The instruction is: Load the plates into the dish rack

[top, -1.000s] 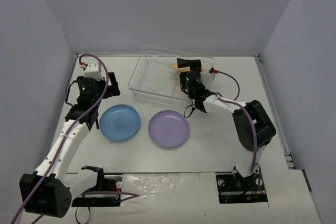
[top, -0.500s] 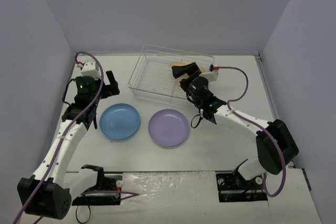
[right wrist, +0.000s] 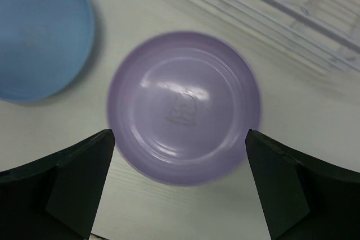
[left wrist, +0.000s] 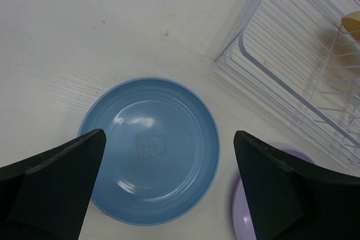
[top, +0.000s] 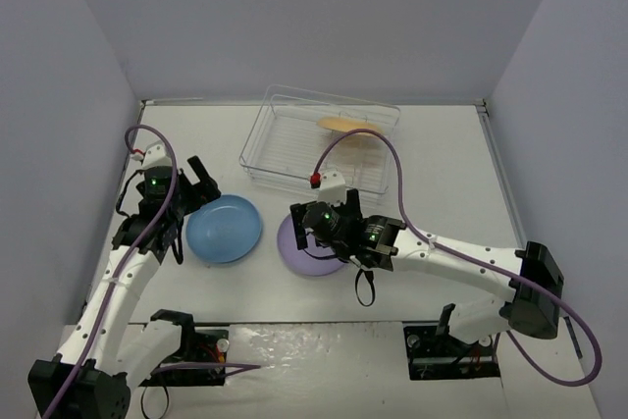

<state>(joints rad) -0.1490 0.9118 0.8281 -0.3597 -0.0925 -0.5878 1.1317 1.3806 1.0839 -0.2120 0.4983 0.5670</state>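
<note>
The white table [top: 442, 174] carries the rectangular silvery wire dish rack [top: 285, 149] at its far middle, unmoved since a second ago. The right arm has swung from the rack back to the near side. The left arm has dropped slightly nearer.

The round light blue plate [top: 225, 229] and the round lavender purple plate [right wrist: 184, 107] lie flat on the table, side by side and apart, in front of the rack, where they were before. The round yellow-orange plate [top: 340, 124] shows as a narrow sliver inside the rack's far side, now uncovered.

The right gripper [right wrist: 180, 133] hangs over the lavender plate, jaws spread wide and released. The left gripper [left wrist: 167, 139] hovers by the blue plate's far left edge, also spread and empty.
</note>
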